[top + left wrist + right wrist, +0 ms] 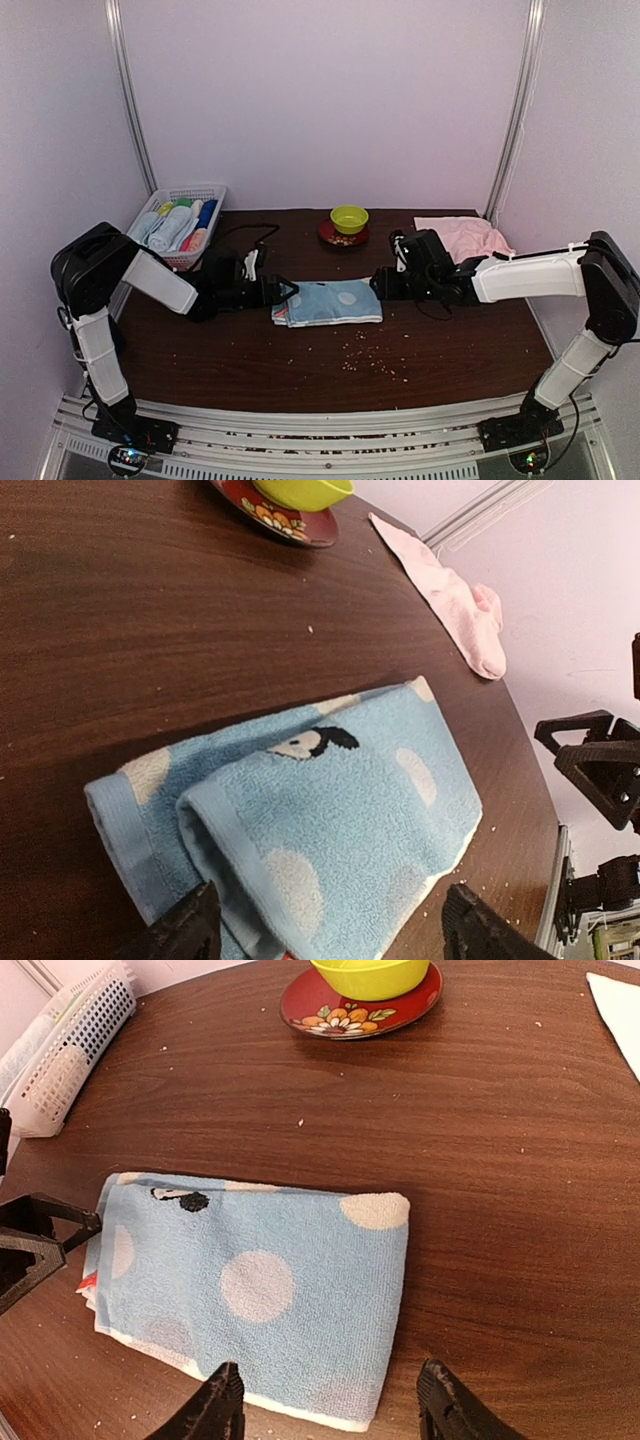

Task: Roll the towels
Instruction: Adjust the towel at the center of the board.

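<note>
The light blue towel (328, 302) with white dots lies folded in the middle of the table. It also shows in the left wrist view (330, 810) and the right wrist view (260, 1280). My left gripper (287, 291) is open at its left end, with the fingers (190, 930) wide apart over the towel's folded edge. My right gripper (377, 284) is open at its right end, empty, its fingers (220, 1405) spread above the towel's near corner. The pale pink towel (462, 238) lies crumpled at the back right.
A white mesh basket (180, 222) with several rolled towels stands at the back left. A green bowl (349, 218) sits on a red plate (360, 1005) at the back middle. Crumbs (370, 358) dot the table in front of the blue towel.
</note>
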### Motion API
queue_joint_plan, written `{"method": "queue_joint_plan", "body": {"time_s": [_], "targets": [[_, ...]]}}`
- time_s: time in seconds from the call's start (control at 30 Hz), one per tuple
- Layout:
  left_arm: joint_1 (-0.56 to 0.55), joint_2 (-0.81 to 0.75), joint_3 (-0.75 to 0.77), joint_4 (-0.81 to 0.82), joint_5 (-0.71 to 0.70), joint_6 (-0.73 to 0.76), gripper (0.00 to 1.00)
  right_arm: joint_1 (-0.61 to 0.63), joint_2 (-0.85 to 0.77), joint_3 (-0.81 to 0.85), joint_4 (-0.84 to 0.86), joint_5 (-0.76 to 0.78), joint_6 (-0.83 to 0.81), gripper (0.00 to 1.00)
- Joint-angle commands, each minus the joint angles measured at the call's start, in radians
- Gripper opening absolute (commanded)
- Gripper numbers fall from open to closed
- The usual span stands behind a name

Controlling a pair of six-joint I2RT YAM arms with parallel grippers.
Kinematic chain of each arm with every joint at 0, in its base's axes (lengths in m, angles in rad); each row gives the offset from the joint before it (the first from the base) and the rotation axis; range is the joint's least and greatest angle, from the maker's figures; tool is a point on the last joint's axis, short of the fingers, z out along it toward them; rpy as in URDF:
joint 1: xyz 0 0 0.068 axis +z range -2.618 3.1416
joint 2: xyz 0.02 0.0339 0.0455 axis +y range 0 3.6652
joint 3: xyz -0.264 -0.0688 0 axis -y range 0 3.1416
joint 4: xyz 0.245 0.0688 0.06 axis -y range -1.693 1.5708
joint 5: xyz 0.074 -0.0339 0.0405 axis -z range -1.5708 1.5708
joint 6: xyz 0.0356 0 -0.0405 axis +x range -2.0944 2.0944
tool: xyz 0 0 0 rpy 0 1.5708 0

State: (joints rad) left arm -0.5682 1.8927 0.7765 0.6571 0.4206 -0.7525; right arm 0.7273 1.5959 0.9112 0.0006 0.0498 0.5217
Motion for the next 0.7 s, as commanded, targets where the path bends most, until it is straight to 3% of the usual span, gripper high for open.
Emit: {"method": "queue_joint_plan", "body": {"time_s": [0.0, 0.37, 0.67], "targets": [[0.007, 0.012, 0.040, 0.030, 0.022, -0.009, 0.77, 0.000, 0.006, -0.009, 0.031, 0.008, 0.000, 0.60], [0.006, 0.031, 0.085, -0.135, -0.047, 0.030, 0.81, 0.001, 0.069, 0.010, 0.050, -0.016, 0.017, 0.61], [0.005, 0.044, 0.094, -0.148, -0.033, 0.026, 0.81, 0.003, 0.105, 0.025, 0.039, 0.002, 0.014, 0.61]]}}
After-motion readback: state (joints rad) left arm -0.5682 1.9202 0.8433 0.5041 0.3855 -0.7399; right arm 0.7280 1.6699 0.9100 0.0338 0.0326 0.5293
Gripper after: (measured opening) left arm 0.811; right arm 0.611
